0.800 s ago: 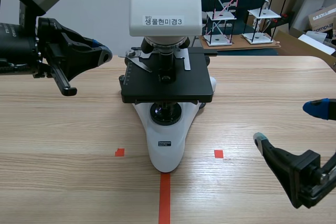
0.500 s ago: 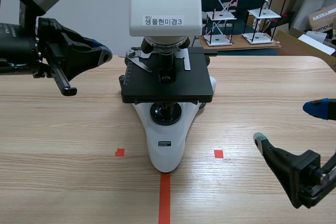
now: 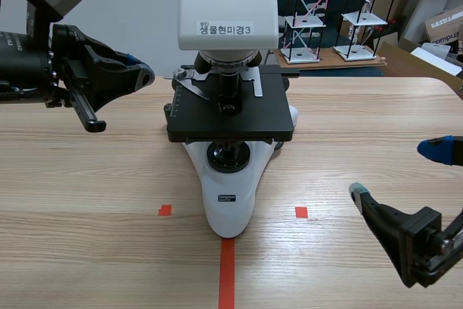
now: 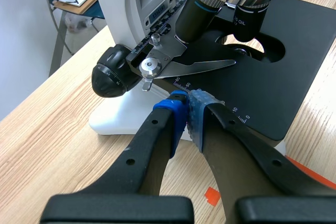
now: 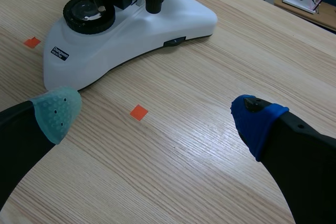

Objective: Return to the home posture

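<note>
White microscope [image 3: 228, 200] centred; left gripper [image 4: 189, 104] closed — right gripper [image 5: 156, 115] spread

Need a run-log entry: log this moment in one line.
left end effector: shut, empty | right end effector: open, empty | microscope: on table, not held

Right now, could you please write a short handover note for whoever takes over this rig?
Left claw: shut on nothing, raised beside the left edge of the microscope stage, with a gap between them in the scene view.
Right claw: open, holds nothing, well above the table to the right of the microscope's base.
Microscope: upright mid-table, untouched by either claw.
Done: both claws are free of any load.
Left: probably draw the left arm back from the stage to reach home. Whether the right arm is already home cannot be told.
</note>
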Robot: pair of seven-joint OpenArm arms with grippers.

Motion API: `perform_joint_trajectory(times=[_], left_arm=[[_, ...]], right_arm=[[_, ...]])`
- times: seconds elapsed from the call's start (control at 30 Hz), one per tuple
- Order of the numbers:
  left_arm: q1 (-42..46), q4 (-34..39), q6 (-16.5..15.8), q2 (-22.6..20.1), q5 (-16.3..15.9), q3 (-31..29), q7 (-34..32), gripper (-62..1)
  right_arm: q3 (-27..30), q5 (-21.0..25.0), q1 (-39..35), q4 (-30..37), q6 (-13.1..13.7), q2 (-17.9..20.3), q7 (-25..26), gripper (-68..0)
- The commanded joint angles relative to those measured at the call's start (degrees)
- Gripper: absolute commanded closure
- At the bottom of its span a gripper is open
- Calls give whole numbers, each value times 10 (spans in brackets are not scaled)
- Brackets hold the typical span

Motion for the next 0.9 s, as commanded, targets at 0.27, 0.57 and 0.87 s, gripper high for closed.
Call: perform_joint_trajectory(times=[0.27,0.57,0.87], left_arm=[[-6,4,3,1,-3,-4,-6,-14],[33,5,3,0,-2,-17,-37,-14],[223,13,-21,1,-1,-183,-163,-14]], right_arm=[[7,4,-1,5,-2,4,6,-634],[7,4,-1,5,-2,4,6,-634],[7,4,-1,5,-2,4,7,-634]])
